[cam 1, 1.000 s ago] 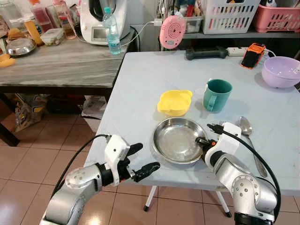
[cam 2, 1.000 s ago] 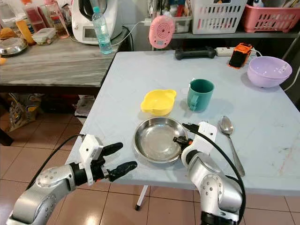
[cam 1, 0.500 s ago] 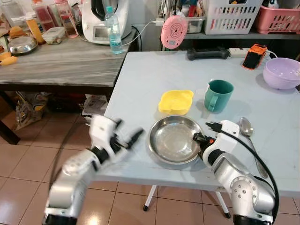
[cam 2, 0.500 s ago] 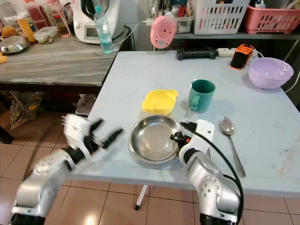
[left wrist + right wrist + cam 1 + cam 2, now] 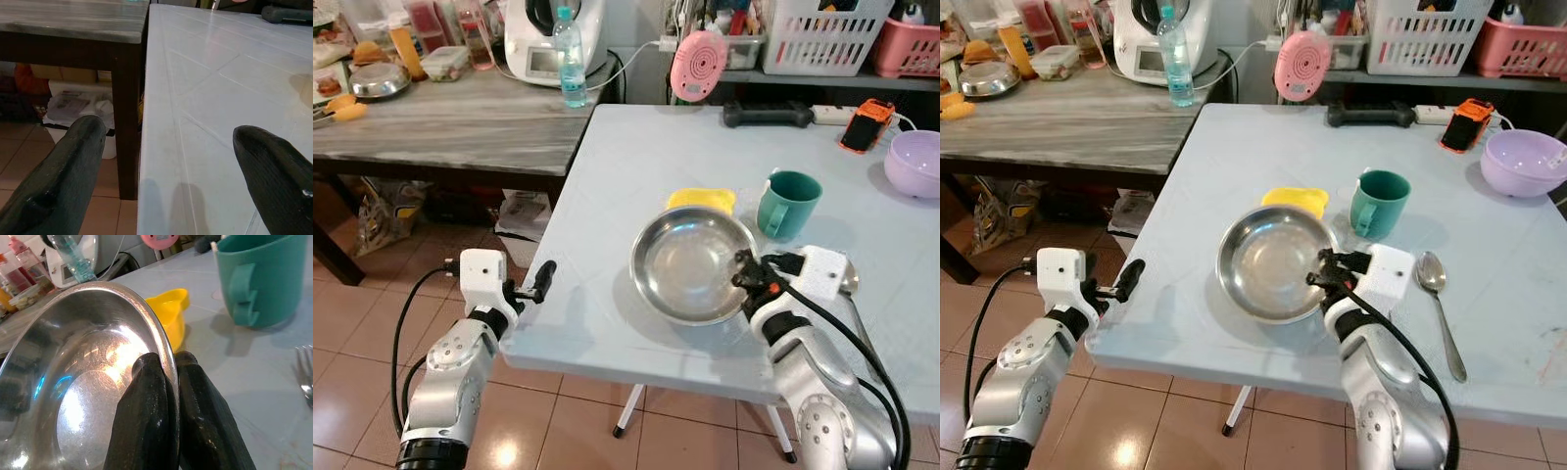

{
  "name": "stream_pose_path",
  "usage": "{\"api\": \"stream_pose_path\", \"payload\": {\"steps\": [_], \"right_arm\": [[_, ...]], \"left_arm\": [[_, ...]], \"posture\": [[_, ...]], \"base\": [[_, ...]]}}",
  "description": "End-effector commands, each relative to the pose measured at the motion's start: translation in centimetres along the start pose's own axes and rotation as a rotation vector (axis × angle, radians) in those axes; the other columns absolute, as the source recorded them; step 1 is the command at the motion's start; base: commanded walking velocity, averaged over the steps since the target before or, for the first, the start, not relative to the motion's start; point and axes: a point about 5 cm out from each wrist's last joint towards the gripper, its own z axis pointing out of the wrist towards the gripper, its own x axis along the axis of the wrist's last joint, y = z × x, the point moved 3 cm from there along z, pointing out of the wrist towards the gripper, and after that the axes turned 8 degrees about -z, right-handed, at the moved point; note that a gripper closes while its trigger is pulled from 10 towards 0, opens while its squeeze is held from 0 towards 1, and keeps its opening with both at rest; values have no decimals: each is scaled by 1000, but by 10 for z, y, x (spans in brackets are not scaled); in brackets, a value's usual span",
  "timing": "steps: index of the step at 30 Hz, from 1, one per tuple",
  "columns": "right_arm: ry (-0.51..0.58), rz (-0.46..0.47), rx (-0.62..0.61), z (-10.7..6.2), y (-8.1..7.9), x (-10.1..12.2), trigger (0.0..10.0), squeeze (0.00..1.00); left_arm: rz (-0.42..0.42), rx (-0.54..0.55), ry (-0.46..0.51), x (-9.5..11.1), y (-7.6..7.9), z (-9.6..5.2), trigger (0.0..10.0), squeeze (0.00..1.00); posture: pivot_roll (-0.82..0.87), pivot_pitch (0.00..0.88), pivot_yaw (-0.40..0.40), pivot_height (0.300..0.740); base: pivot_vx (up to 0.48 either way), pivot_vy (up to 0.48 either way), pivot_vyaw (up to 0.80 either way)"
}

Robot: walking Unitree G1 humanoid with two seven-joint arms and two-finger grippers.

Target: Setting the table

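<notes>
A round steel plate [image 5: 690, 262] is lifted off the pale blue table [image 5: 636, 147] and tilted. My right gripper [image 5: 168, 363] is shut on the plate's right rim, one finger inside and one outside. Behind the plate, a yellow bowl [image 5: 703, 199] is half hidden. A green mug [image 5: 790, 203] stands just to the plate's right. A spoon [image 5: 1438, 294] lies right of my right wrist, and a fork's tines [image 5: 306, 377] show beside it. My left gripper [image 5: 166, 176] is open with nothing in it, hovering at the table's front left edge.
A purple bowl [image 5: 915, 162] sits at the table's far right, with an orange phone [image 5: 862, 125] and a black bar [image 5: 769, 115] at the back. A wooden side table [image 5: 440, 117] on the left carries a water bottle [image 5: 572, 61] and kitchen items. Tiled floor lies below the left arm.
My right gripper has raised and tilted the steel plate, its far rim now hiding part of the yellow bowl. My left arm has swung from over the front edge to the table's left edge. The camera shifted.
</notes>
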Motion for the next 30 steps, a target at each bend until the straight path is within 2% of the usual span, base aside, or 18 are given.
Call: {"api": "stream_pose_path", "payload": {"steps": [1, 4, 13, 17, 30], "right_arm": [[37, -1, 11, -3, -2, 7, 10000, 0], [42, -5, 10, -3, -2, 6, 10000, 0], [71, -8, 22, -4, -4, 8, 10000, 0], [76, -13, 23, -5, -5, 7, 10000, 0], [92, -42, 42, -3, -10, 8, 10000, 0]], "left_arm": [[2, 22, -3, -3, -6, -2, 10000, 0], [-1, 13, -5, -6, -4, -1, 10000, 0], [-6, 1, 2, -4, 0, 5, 10000, 0], [-11, -3, 2, -4, 1, 6, 10000, 0], [-25, -12, -4, -6, 2, 6, 10000, 0]], "posture": [[-88, 21, 35, 740], [-93, 21, 36, 740], [-98, 20, 44, 740], [-98, 18, 46, 740], [-93, 19, 44, 740]], "base": [[0, 0, 0], [0, 0, 0], [0, 0, -721], [0, 242, -522], [0, 323, 0]]}}
